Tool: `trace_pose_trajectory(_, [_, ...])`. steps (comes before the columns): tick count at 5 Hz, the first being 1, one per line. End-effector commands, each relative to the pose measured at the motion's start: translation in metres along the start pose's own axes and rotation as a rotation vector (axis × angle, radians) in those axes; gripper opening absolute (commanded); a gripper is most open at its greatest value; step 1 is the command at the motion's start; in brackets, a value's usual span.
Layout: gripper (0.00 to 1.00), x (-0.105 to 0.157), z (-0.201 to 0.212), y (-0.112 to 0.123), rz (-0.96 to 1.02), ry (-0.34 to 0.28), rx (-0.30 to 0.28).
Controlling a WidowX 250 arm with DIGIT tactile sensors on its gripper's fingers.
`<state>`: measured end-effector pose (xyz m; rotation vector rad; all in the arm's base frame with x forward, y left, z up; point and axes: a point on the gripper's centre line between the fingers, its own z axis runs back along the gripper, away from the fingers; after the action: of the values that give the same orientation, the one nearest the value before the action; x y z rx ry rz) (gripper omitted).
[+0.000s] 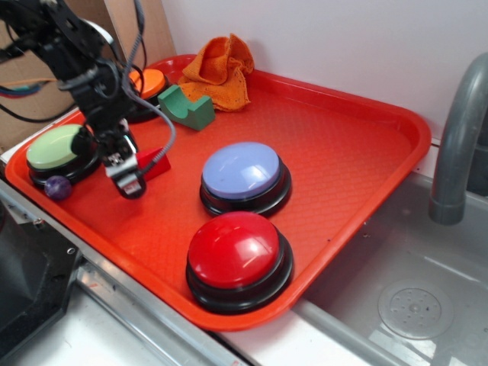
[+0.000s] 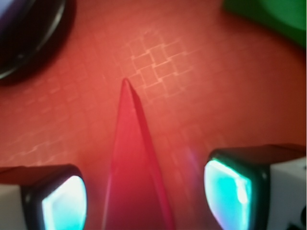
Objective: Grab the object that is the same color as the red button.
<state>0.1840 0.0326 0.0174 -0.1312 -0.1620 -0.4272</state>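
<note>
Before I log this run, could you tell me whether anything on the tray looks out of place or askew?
Only the orange cloth stands out: it lies crumpled in the red tray's far corner, partly draped over the rim. The buttons sit upright, and the red wedge lies between the fingers of the open tool, not yet gripped.

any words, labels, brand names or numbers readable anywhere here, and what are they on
None can be read in either view.
Red button, lavender-blue button and red tray: plain, no print.
Gripper: small pale patches by the jaws, too small and blurred to tell if they are text.
</note>
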Motion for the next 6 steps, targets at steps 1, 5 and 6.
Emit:
trace_pose_trajectory(1, [0.00, 0.011, 0.004, -0.004, -0.044, 0.034, 0.059])
trace_pose_trajectory(5, [0.00, 0.029, 0.065, -0.018, 0.227, 0.072, 0.053])
trace_pose_trajectory(6, [0.00, 0.038, 0.102, -0.032, 0.353, 0.121, 0.096])
